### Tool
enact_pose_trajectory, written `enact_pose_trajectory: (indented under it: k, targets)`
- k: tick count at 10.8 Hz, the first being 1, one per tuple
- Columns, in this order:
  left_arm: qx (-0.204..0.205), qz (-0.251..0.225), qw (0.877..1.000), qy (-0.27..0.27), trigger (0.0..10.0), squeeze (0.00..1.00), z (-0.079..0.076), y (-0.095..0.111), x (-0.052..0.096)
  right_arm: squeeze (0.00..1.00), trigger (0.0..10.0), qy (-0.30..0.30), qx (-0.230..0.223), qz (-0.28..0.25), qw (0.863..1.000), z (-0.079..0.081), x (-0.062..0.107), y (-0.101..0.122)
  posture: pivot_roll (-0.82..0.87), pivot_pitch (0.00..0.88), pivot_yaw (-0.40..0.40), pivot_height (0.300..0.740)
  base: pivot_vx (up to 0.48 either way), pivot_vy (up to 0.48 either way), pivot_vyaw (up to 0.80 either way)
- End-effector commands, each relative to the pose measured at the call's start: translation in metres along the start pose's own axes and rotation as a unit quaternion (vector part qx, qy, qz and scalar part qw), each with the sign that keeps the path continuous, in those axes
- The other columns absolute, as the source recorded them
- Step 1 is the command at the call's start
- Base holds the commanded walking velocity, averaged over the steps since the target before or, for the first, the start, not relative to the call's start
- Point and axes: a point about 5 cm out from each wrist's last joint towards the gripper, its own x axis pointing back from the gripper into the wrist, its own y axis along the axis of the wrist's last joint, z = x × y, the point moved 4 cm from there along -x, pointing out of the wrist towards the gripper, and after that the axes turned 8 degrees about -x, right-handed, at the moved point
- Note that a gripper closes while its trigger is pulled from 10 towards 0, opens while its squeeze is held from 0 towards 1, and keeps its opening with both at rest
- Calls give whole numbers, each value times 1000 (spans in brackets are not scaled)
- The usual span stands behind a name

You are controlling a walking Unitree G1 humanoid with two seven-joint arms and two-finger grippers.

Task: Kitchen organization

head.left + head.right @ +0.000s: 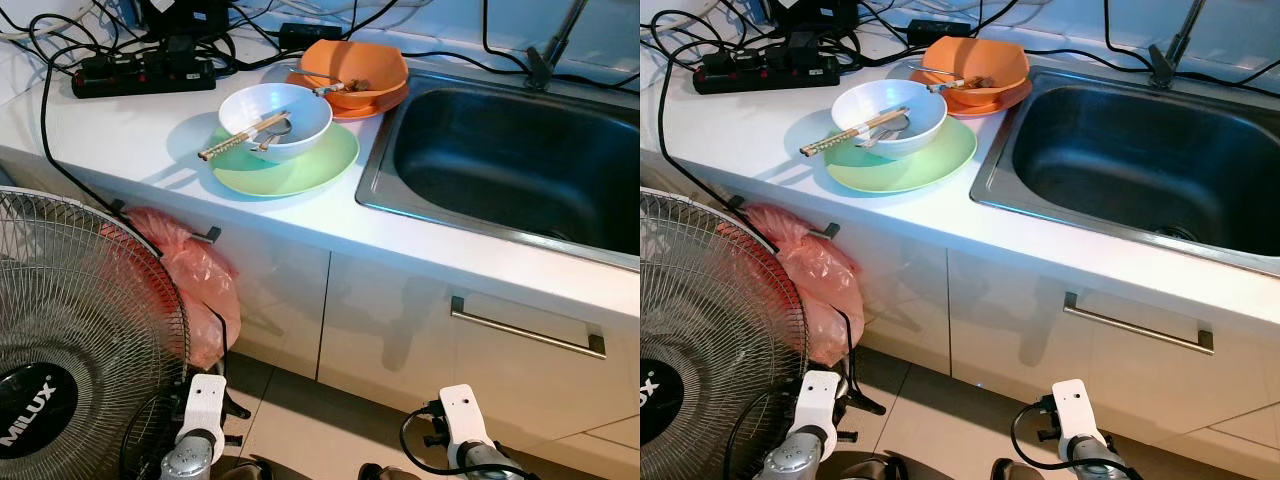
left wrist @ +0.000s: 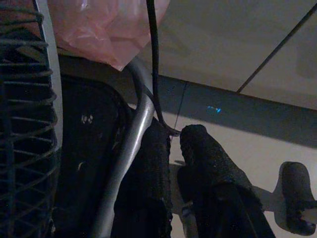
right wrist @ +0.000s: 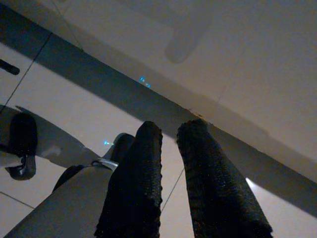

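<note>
White laminate desk (image 1: pixel 120 130) carries the dirty dishes, stacked just beside the stainless steel sink (image 1: pixel 520 165), which suggests they were left there for washing. A pale white round bowl (image 1: pixel 275 120) sits on a light green flat plate (image 1: pixel 290 168); a pair of wooden chopsticks (image 1: pixel 240 136) leans across the bowl's rim beside a metal spoon (image 1: pixel 272 133) inside it. Behind them, touching the sink's edge, an orange bowl (image 1: pixel 355 68) rests on an orange plate (image 1: pixel 375 102). A black power strip (image 1: pixel 140 75) with tangled cables lies at the back of the desk, well clear of the basin.

Both arms hang low in front of the cabinet doors, so no dish is yet in hand. The left tool (image 2: pixel 171 148) points at the floor with its black fingers slightly apart and empty, close to a wire-caged standing fan (image 1: pixel 70 330) and a pink plastic bag (image 1: pixel 190 280) hooked on a cabinet handle. The right tool (image 3: pixel 168 163) hangs likewise, fingers a little apart, holding nothing. My guess is that the stack is bound for the sink.
</note>
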Motion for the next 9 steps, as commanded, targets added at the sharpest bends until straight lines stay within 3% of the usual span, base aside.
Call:
enact_pose_trajectory:
  k: [1,4,9]
  targets:
    - [-4,13,1000,-5,10000,0,-1,-7,2,0,10000,1,-3,4,1000,0,1,-4,-8,117,-2,740,0,0,0]
    - [-7,20,1000,-9,10000,0,-4,-13,4,0,10000,0,-2,4,1000,1,1,-4,-10,105,6,740,0,0,0]
    - [-15,13,1000,-12,10000,0,-2,-7,2,0,10000,-2,-5,4,1000,1,0,-3,-9,102,13,740,0,0,0]
